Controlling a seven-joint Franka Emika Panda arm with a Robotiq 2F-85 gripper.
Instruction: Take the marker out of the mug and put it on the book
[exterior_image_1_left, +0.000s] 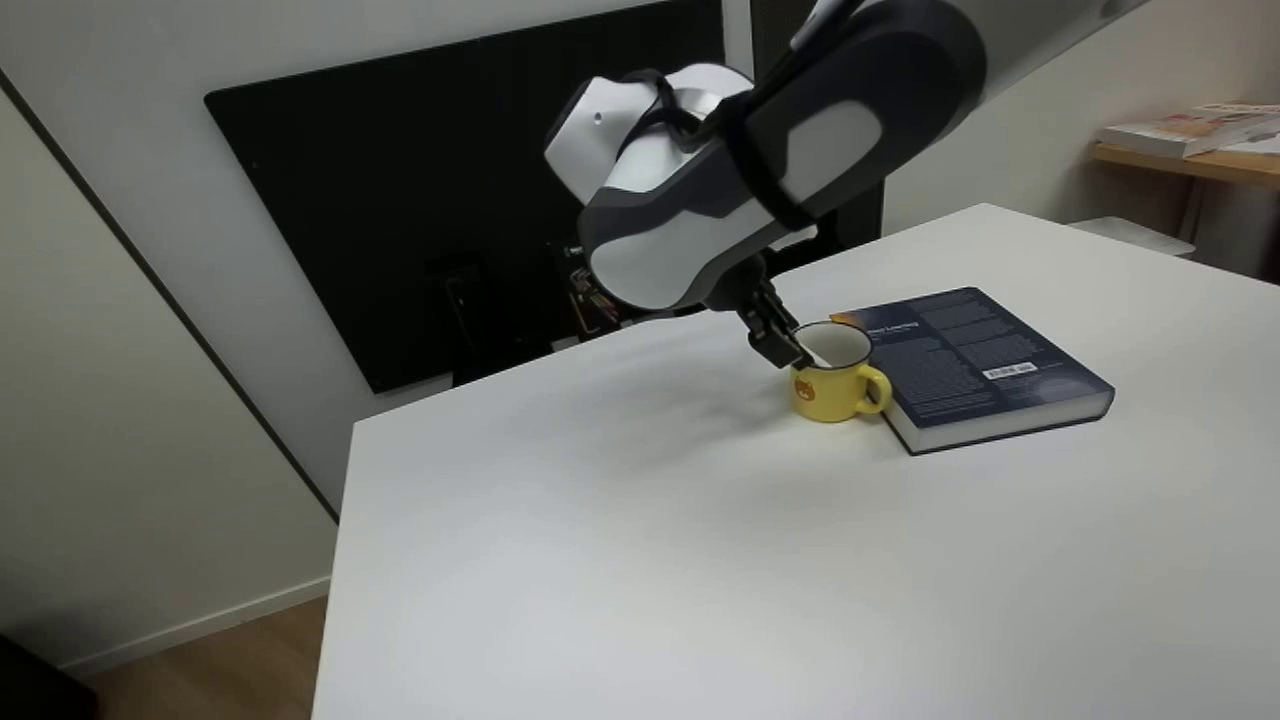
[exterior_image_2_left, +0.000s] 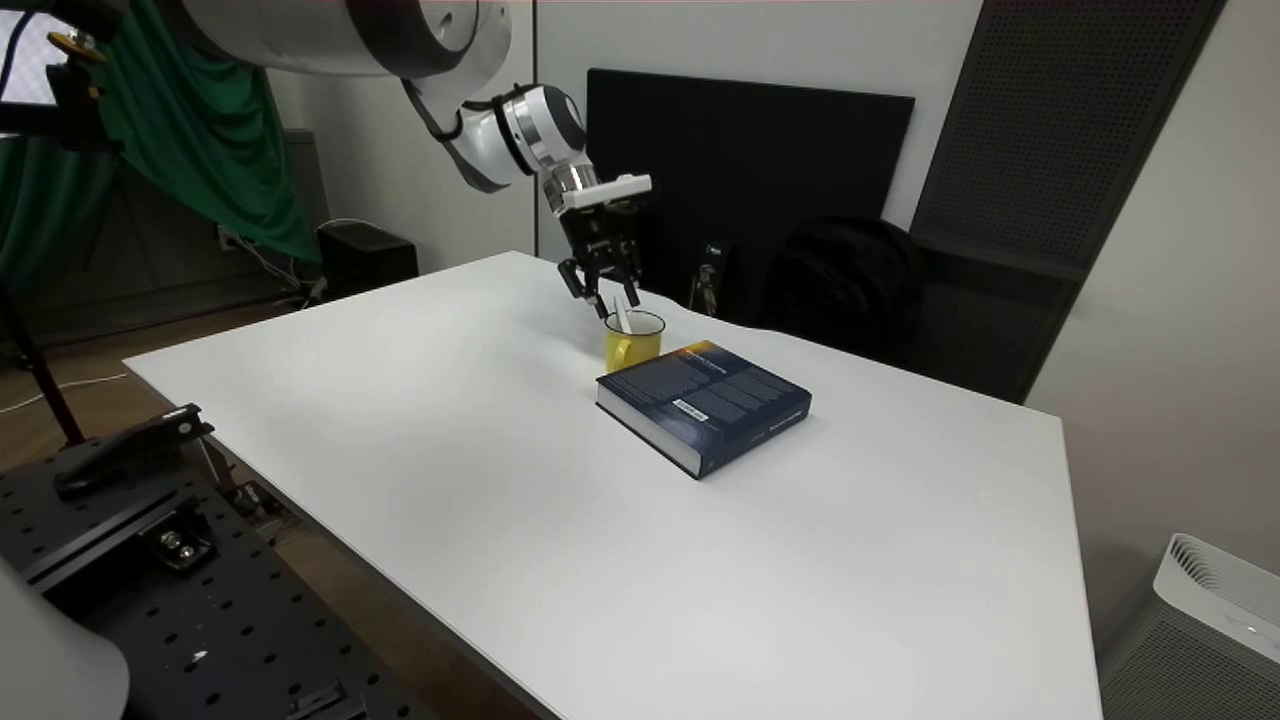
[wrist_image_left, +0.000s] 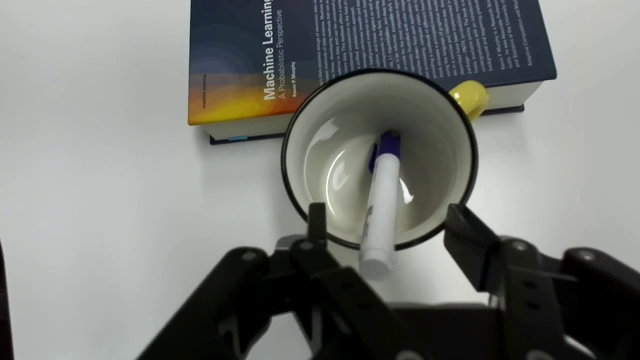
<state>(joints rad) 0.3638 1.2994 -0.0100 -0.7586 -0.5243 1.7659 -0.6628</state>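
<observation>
Hanging tilted, the Robotiq gripper has its jaws spread on either side of the purple-capped marker, which leans inside the yellow mug, white end up. Just right of the mug in both exterior views, the Machine Learning hardback lies on the bench.

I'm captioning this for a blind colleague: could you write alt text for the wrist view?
A slim white marker leans, purple end down, in a round white-lined mug with black rim and yellow handle, its free end between two spread black fingers. Cut off by the top edge is a thick navy book titled Machine Learning.
</observation>
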